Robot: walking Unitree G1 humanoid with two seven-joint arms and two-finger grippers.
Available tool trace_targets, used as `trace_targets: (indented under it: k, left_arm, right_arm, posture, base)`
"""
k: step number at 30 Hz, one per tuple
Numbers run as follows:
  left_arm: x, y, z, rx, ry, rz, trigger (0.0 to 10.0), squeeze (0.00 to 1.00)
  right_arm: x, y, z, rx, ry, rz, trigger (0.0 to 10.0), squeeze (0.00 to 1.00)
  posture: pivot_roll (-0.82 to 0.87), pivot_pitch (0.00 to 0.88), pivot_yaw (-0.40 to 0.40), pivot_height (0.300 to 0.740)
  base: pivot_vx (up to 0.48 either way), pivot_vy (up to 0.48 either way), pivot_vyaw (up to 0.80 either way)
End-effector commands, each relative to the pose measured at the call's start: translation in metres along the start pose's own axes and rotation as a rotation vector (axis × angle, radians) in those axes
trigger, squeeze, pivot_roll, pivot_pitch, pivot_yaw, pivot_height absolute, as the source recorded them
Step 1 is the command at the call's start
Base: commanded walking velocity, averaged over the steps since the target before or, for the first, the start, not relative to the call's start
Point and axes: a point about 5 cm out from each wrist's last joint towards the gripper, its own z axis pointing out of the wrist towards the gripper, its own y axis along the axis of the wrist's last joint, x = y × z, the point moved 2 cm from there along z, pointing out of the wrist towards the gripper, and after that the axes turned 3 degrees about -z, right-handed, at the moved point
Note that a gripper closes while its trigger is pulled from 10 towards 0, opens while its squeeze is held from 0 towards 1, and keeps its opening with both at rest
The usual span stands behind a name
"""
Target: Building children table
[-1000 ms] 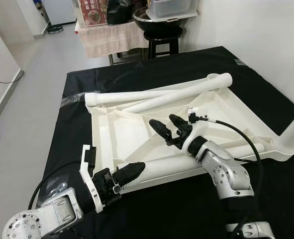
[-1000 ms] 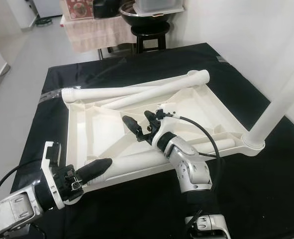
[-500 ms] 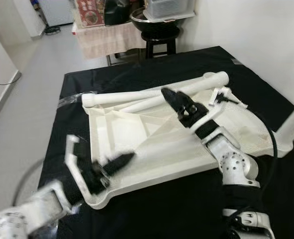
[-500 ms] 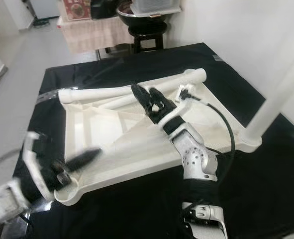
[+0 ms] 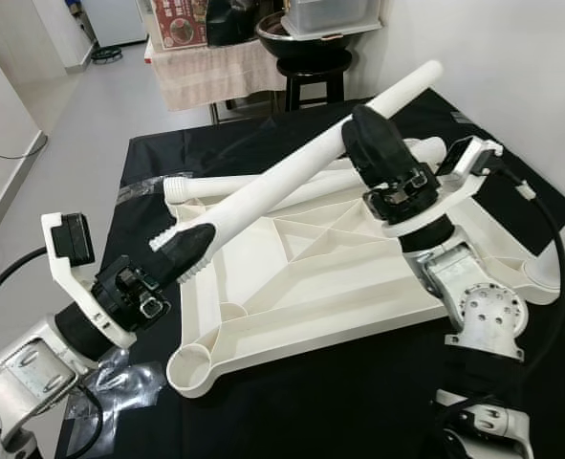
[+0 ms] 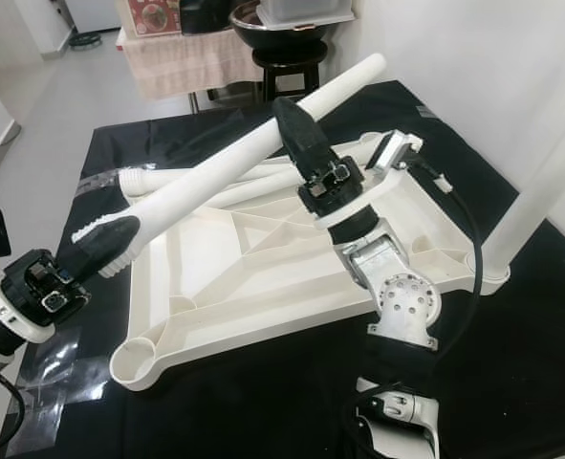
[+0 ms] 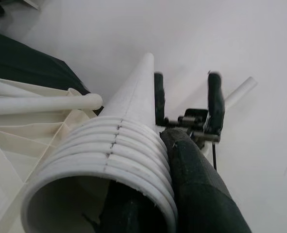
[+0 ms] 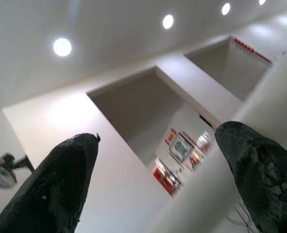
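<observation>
Two tools carry one white leg (image 5: 292, 172) above the upturned tabletop (image 5: 330, 277) on the black counter (image 5: 358, 392).
Left wrist: left tool (image 7: 148, 213) clamps its threaded end.
Right wrist: right tool (image 8: 158, 179) gapes wide, cradling only; leg could slip off.

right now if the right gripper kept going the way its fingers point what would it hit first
Nothing close, as far as the views show. The right gripper points up and away, astride the long white plastic table leg. Its wrist view looks between the fingers at a far ceiling; depth is unclear.
</observation>
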Motion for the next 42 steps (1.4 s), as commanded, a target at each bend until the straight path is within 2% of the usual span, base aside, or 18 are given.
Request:
trace_targets:
  k: [1, 5, 7, 13, 15, 16, 18, 22, 29, 32, 33, 35, 36, 37, 41, 42]
  left_arm:
    - [-0.011, 0.005, 0.002, -0.015, -0.046, 0.029, 0.0, 0.00]
    - [-0.011, 0.009, 0.002, -0.029, -0.043, 0.037, 0.0, 0.00]
    - [-0.013, 0.010, 0.004, -0.041, -0.052, 0.030, 0.0, 0.00]
    - [-0.017, 0.007, 0.006, -0.040, -0.083, 0.007, 0.0, 0.00]
    - [-0.020, -0.006, 0.010, 0.002, -0.115, -0.027, 0.0, 0.00]
    - [-0.020, -0.006, 0.010, 0.002, -0.115, -0.027, 0.0, 0.00]
    - [-0.021, -0.021, 0.014, 0.044, -0.144, -0.085, 0.0, 0.00]
    - [-0.024, -0.037, 0.014, 0.100, -0.183, -0.136, 0.0, 0.00]
    - [-0.023, -0.044, 0.014, 0.112, -0.178, -0.169, 0.0, 0.00]
    - [-0.023, -0.045, 0.013, 0.108, -0.173, -0.176, 0.0, 0.00]
    - [-0.023, -0.045, 0.013, 0.102, -0.172, -0.174, 0.0, 0.00]
    - [-0.023, -0.045, 0.012, 0.100, -0.172, -0.173, 0.0, 0.00]
    - [-0.023, -0.044, 0.012, 0.099, -0.172, -0.171, 0.0, 0.00]
    - [-0.023, -0.044, 0.012, 0.098, -0.172, -0.171, 0.0, 0.00]
    - [-0.023, -0.044, 0.011, 0.098, -0.173, -0.169, 0.0, 0.00]
    - [-0.024, -0.045, 0.011, 0.101, -0.173, -0.167, 0.0, 0.00]
  right_arm:
    - [-0.005, -0.014, -0.008, 0.086, -0.026, 0.012, 10.0, 0.00]
    - [-0.008, -0.017, -0.011, 0.115, -0.037, 0.017, 10.0, 0.00]
    - [-0.002, -0.026, -0.013, 0.167, -0.001, 0.023, 10.0, 0.00]
    - [0.001, -0.030, -0.013, 0.194, 0.010, 0.025, 10.0, 0.00]
    - [0.010, -0.034, -0.005, 0.193, 0.059, 0.043, 10.0, 0.00]
    - [0.010, -0.034, -0.005, 0.193, 0.059, 0.043, 10.0, 0.00]
    - [0.022, -0.038, 0.008, 0.195, 0.129, 0.056, 10.0, 0.00]
    - [0.030, -0.042, 0.022, 0.204, 0.173, 0.054, 10.0, 0.00]
    - [0.036, -0.048, 0.029, 0.229, 0.218, 0.056, 10.0, 0.00]
    - [0.039, -0.054, 0.031, 0.266, 0.245, 0.061, 10.0, 0.00]
    - [0.040, -0.065, 0.030, 0.336, 0.262, 0.048, 10.0, 0.00]
    - [0.040, -0.068, 0.029, 0.352, 0.265, 0.044, 10.0, 0.00]
    - [0.041, -0.070, 0.029, 0.363, 0.268, 0.036, 4.0, 0.00]
    - [0.041, -0.071, 0.029, 0.363, 0.267, 0.040, 0.0, 0.00]
    - [0.041, -0.071, 0.031, 0.343, 0.271, 0.051, 0.0, 0.00]
    - [0.040, -0.067, 0.035, 0.304, 0.260, 0.061, 0.0, 0.00]
  posture:
    - [-0.08, 0.054, 0.054, 0.740]
    - [-0.07, 0.051, 0.051, 0.740]
    - [-0.07, 0.050, 0.049, 0.740]
    - [-0.07, 0.050, 0.052, 0.740]
    - [-0.07, 0.048, 0.054, 0.740]
    - [-0.07, 0.048, 0.054, 0.740]
    - [-0.07, 0.047, 0.060, 0.740]
    - [-0.08, 0.047, 0.061, 0.740]
    - [-0.07, 0.049, 0.058, 0.740]
    - [-0.07, 0.049, 0.056, 0.740]
    - [-0.07, 0.048, 0.052, 0.740]
    - [-0.07, 0.048, 0.052, 0.740]
    - [-0.07, 0.047, 0.051, 0.740]
    - [-0.07, 0.047, 0.051, 0.740]
    - [-0.06, 0.046, 0.051, 0.740]
    - [-0.06, 0.046, 0.051, 0.740]
  base:
    - [0.000, 0.000, 0.00]
    - [0.000, 0.000, 0.00]
    - [0.000, 0.000, 0.00]
    - [0.000, 0.000, 0.00]
    - [0.000, 0.000, 0.00]
    - [0.000, 0.000, 0.00]
    - [0.000, 0.000, 0.00]
    - [0.000, 0.000, 0.00]
    - [0.000, 0.000, 0.00]
    - [0.000, 0.000, 0.00]
    - [0.000, 0.000, 0.00]
    - [0.000, 0.000, 0.00]
    - [0.000, 0.000, 0.00]
    - [0.000, 0.000, 0.00]
    - [0.000, 0.000, 0.00]
    - [0.000, 0.000, 0.00]
